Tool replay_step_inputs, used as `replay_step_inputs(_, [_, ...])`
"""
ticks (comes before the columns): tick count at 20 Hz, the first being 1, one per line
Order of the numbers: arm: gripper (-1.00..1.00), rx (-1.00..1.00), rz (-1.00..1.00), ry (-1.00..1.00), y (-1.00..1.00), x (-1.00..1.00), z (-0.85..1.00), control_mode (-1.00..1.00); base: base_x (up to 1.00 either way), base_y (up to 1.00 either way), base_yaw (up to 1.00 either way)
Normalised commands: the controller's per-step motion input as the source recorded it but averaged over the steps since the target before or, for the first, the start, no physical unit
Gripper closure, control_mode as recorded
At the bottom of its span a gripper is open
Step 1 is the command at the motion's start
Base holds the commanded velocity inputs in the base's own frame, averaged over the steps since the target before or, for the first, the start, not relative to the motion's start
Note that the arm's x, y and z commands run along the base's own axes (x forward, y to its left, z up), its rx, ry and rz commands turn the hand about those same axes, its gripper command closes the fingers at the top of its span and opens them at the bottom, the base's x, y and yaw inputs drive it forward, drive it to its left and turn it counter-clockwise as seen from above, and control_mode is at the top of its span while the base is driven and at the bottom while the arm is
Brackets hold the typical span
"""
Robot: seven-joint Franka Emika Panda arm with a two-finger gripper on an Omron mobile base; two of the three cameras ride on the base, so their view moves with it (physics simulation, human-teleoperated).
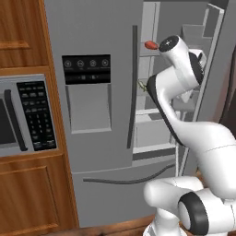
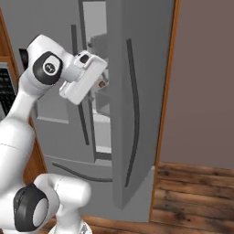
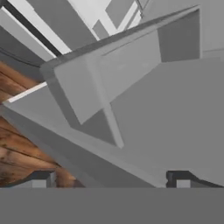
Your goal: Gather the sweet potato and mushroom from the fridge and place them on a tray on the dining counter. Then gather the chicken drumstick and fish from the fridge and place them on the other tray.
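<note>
The grey steel fridge [image 1: 92, 138] has its left door shut and its right door [image 2: 132, 100] swung open. My arm reaches into the opening at upper shelf height. My gripper [image 3: 109, 181] is open with nothing between its fingertips [image 3: 178, 180], and it faces grey door bins [image 3: 109, 83] on the inside of the open door. A reddish-orange oval thing that looks like the sweet potato [image 1: 150, 45] lies on an upper shelf, left of my hand. A small brown thing [image 2: 103, 83] shows just past my hand, too small to name. The mushroom, chicken drumstick, fish, trays and dining counter are out of view.
A steel built-in microwave [image 1: 23, 115] sits in wood cabinets left of the fridge. A bit of green [image 1: 142, 86] pokes out from a middle shelf. The open door stands close on my hand's right. Wood floor [image 2: 192, 192] and a plain wall [image 2: 205, 82] lie to the right.
</note>
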Motion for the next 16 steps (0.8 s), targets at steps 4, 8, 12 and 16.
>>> replay_step_inputs(4, [-1.0,0.0,-0.14,0.22,-0.92,0.0,0.16,-1.0,0.0,0.0,0.0])
replay_step_inputs(8, [-1.0,0.0,-0.14,0.21,-0.95,0.0,0.15,-1.0,0.0,0.0,0.0])
replay_step_inputs(12, [-1.0,0.0,-0.12,0.21,-0.98,0.0,0.1,-1.0,0.0,0.0,0.0])
replay_step_inputs(16, [-1.0,0.0,-0.1,0.19,-0.98,0.0,0.07,-1.0,0.0,0.0,0.0])
